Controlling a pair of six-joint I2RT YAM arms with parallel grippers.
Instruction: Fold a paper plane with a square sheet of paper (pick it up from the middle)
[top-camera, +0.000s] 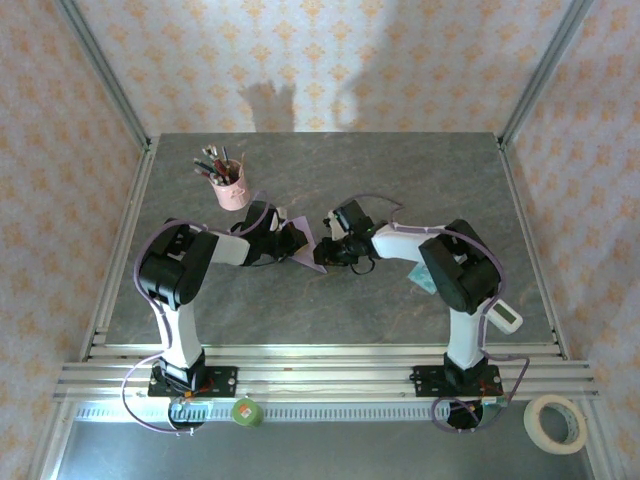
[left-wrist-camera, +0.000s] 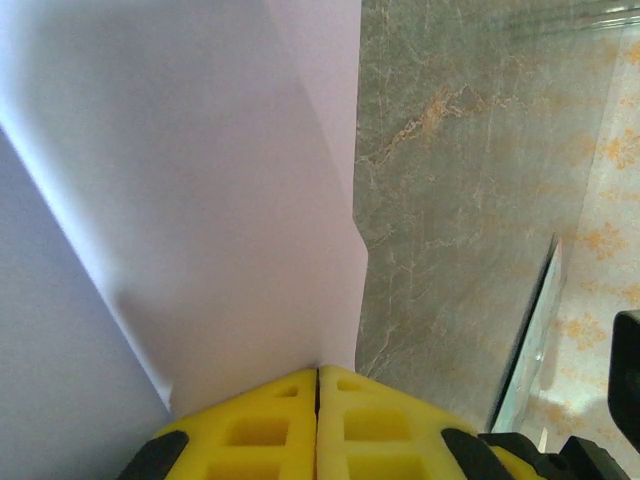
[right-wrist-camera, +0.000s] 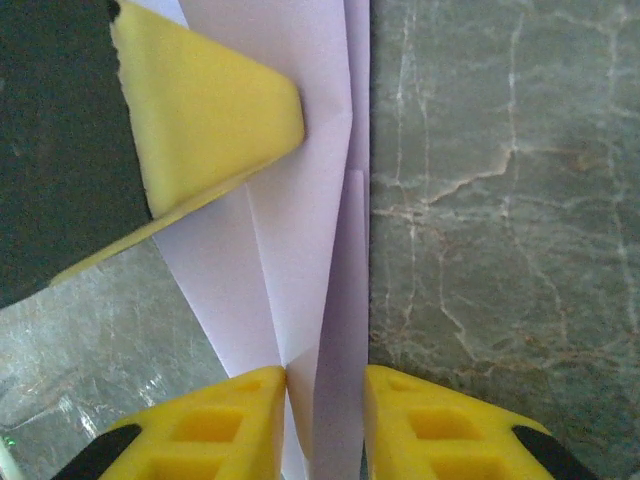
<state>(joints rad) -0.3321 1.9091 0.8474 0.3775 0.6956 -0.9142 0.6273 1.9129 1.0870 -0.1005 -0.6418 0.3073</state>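
Seen from above, the lilac paper, central on the table, is largely hidden by both wrists. Close up, it is pinched by the left gripper — the right gripper is narrowly parted around its folds.

No text, label, brand, number or sign can be read in any view. The small teal-and-white packet on the desk and the white handheld device with a small screen at the desk's near right corner are too small for any lettering to be made out. The same goes for the green round object on the front rail.
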